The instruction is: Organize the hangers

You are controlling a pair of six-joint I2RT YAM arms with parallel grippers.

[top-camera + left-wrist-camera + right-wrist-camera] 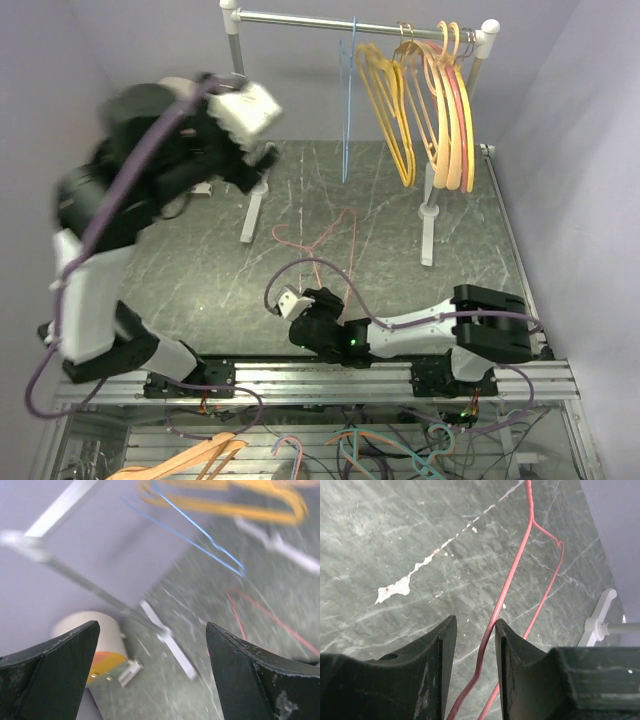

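Several thick yellow and orange hangers [420, 100] hang at the right end of the white-and-metal rail [360, 20], with a thin blue wire hanger [347, 100] to their left. A red wire hanger [330, 235] slants up from the table to my right gripper. My right gripper [275, 298] is low over the table at its near end. In the right wrist view its jaws [474, 625] straddle one red wire [515, 575], which touches the right finger and leaves a gap on the left. My left gripper [262, 150], blurred, is raised by the rail's left post, wide open and empty [152, 670].
The rail's two white feet [252, 215] [428, 235] stand on the dark marbled table. A white roll with an orange end [95, 645] sits by the wall at the far left. More hangers [190, 460] lie below the table's near edge. Walls close in on both sides.
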